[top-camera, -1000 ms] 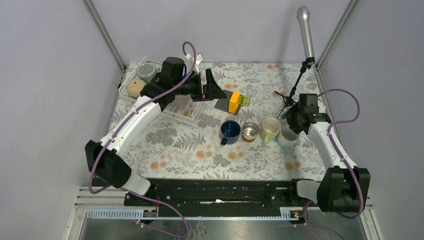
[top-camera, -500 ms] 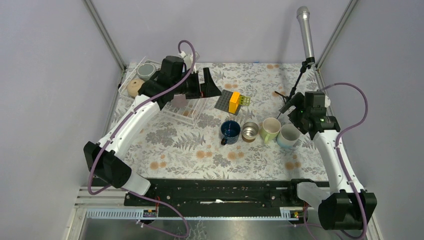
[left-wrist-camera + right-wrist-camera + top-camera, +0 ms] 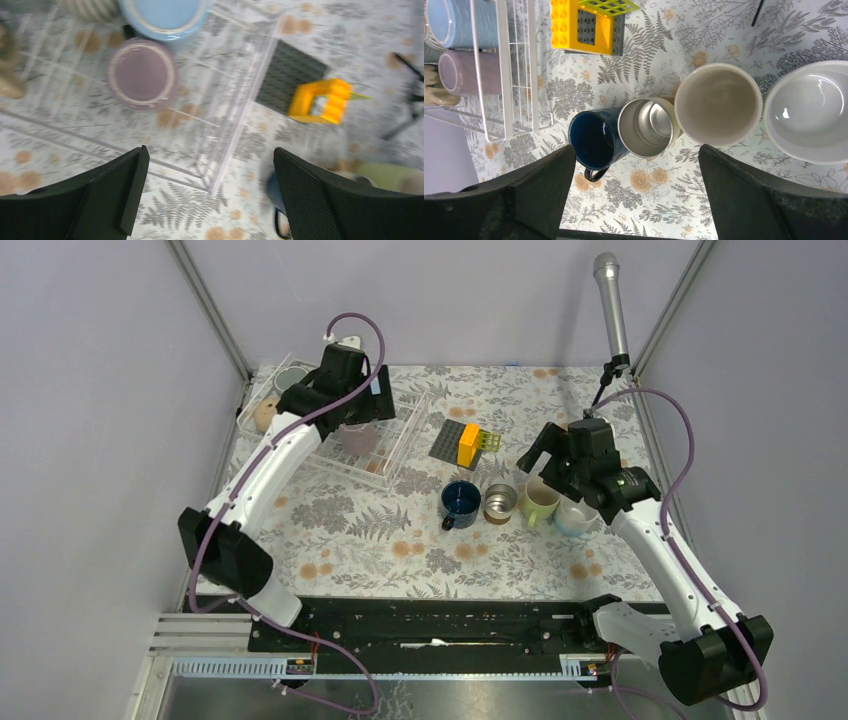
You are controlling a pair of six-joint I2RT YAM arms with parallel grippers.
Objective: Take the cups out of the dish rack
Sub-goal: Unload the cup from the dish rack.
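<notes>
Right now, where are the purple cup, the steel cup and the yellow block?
purple cup (image 3: 142,75): left wrist view, the middle of its round face.
steel cup (image 3: 648,127): right wrist view, its shiny inner bottom.
yellow block (image 3: 564,27): right wrist view, its studded left part.

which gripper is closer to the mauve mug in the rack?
Left. The left gripper hangs open over the dish rack, nearly above the mauve mug. The right gripper is over the unloaded cups on the table, off to the rack's right.
</notes>
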